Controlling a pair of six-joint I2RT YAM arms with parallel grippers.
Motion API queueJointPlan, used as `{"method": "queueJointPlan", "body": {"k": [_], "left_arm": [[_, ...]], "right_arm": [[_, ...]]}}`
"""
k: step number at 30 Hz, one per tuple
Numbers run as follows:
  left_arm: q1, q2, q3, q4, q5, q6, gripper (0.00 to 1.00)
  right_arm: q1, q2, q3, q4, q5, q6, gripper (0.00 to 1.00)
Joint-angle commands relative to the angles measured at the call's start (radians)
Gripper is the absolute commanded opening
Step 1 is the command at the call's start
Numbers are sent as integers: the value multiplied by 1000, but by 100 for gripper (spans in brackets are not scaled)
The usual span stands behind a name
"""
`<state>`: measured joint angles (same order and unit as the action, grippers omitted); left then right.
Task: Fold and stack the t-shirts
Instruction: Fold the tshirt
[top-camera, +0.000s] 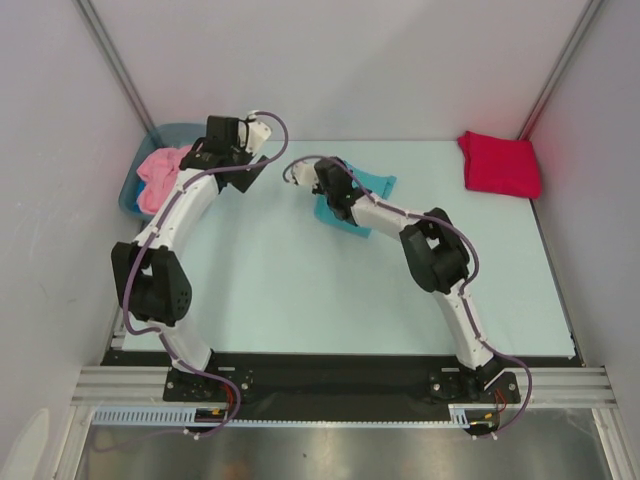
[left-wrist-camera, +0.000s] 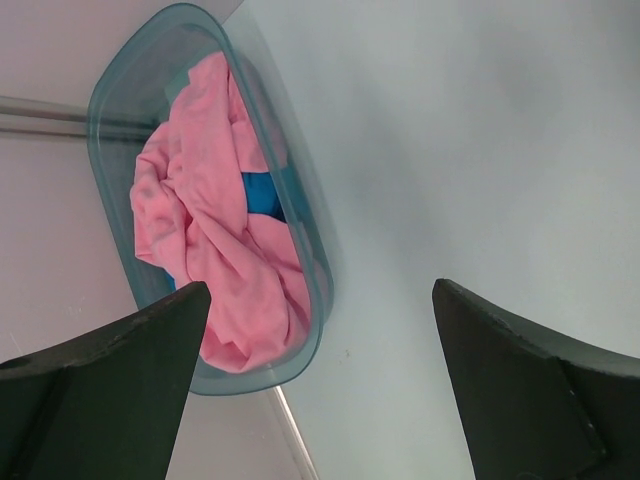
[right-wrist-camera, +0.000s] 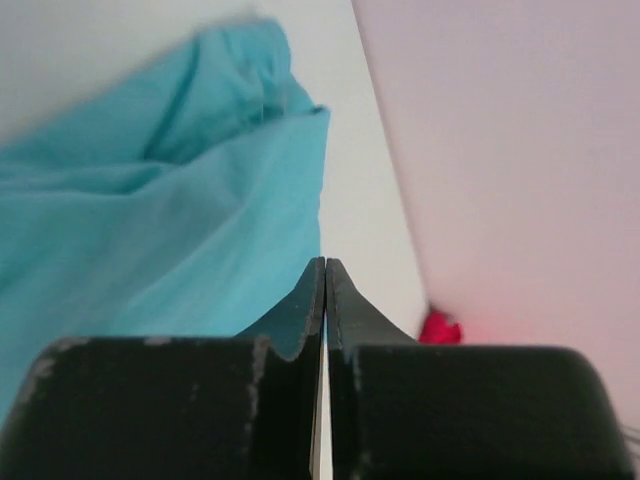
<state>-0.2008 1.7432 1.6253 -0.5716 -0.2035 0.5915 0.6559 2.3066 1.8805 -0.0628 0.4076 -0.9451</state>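
Left hand: spread wide, empty, poised above table beside grey-blue tub; probably lined up for pink t-shirt heaped inside.
Right hand: fingers pressed shut, no cloth visible between them, at edge of turquoise t-shirt lying rumpled mid-table.
Crimson t-shirt: folded, far right corner, likely stack base.
Table: pale, matte. Plain white walls on three sides.

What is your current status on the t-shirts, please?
Left gripper open, near pink shirt in tub. Right gripper shut at turquoise shirt, grip unclear. Red shirt folded, far corner. Nothing blocking.
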Motion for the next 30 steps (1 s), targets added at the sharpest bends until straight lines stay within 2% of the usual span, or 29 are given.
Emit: {"method": "queueJointPlan", "body": {"k": [1,7,18,20,24,30], "left_arm": [[-5,6,50,6,29,-22,100],[-2,-17,13,29,50,-22,100],[6,-37,1,49,67,-33,100],[6,-36,8,47,72,-39,100],[4,-40,18,45,90,-24,100],[-11,-13,10,47,138,22,100]], "right_arm": [[-27,68,-153,502,181,-328,0],[-68,260,-130,725,177,-570,0],[-47,275,-153,627,145,-502,0],[-48,248,-85,578,158,-463,0],[-61,177,72,349,189,-318,0],[-84,39,161,103,185,-130,0]]}}
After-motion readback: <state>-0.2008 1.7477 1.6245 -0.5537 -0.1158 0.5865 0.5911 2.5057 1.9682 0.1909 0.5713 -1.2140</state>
